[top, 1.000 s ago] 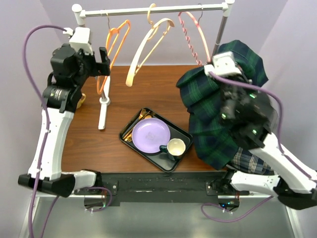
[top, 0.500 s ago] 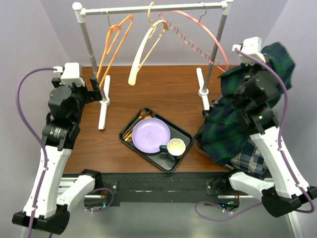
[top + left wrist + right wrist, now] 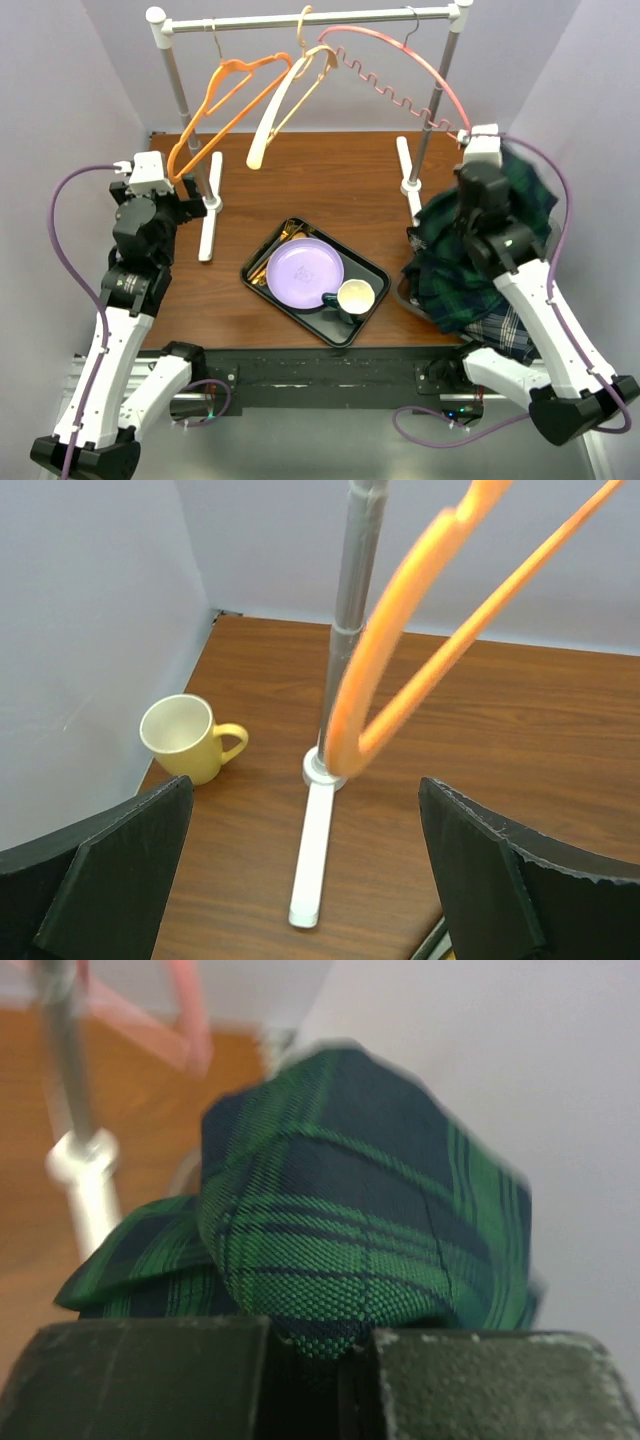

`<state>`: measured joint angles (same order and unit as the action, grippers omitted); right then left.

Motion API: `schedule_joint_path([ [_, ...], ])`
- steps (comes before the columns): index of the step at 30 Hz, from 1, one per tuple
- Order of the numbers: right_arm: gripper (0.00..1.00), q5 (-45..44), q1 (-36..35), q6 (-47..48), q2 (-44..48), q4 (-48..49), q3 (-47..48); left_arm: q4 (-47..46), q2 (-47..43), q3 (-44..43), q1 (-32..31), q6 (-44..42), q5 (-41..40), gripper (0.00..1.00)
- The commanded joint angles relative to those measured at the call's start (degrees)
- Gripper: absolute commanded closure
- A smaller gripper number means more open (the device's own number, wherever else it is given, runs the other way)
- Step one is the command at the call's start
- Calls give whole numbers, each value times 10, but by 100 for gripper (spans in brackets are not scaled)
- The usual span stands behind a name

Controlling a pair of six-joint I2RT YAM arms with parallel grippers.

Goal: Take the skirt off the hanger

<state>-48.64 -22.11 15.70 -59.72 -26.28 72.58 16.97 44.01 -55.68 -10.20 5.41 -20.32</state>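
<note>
**Skirt pinched at the table's right side, pink hanger riding high**

The plaid skirt is lying bunched on the right side of the table, spilling toward the near edge beneath the right arm. One fold is rising into the right gripper, whose jaws are clamping tight on the cloth. The pink hanger is hanging from the rail, tilted far up, its low tip sitting just beside that wrist. No cloth is catching on that tip.

Judging the step: the pull-off is looking done. The next move is calling for setting the skirt down.

The left gripper is hovering spread wide and empty, facing the orange hanger and a yellow mug.

Nothing readable is showing: no brands, labels or writing.
</note>
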Motion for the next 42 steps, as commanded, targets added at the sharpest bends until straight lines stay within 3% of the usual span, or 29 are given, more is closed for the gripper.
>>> schedule_joint_path([
  [1,100,132,1,-383,71,-67,-166,-65,-39,28,2,12,-47,0],
  [4,100,131,5,-454,68,-30,-250,-79,-59,43,1,7,-52,0],
  [9,100,145,59,-512,18,-18,-295,-84,-64,50,-8,8,-68,0],
  [11,100,227,95,-544,4,27,-355,-84,-62,51,-8,12,-67,0],
  [15,100,403,235,-572,-59,123,-441,-83,-60,51,-8,13,-72,0],
  [18,99,447,257,-567,-120,153,-447,-86,-62,56,-8,12,-75,0],
  [22,82,406,257,-542,-115,124,-423,-84,-65,56,-8,9,-81,0],
  [32,14,257,258,-517,47,-71,-278,-90,-69,63,-8,8,-86,0],
  [42,9,233,258,-498,115,-208,-139,-85,-69,74,-8,9,-79,0],
])
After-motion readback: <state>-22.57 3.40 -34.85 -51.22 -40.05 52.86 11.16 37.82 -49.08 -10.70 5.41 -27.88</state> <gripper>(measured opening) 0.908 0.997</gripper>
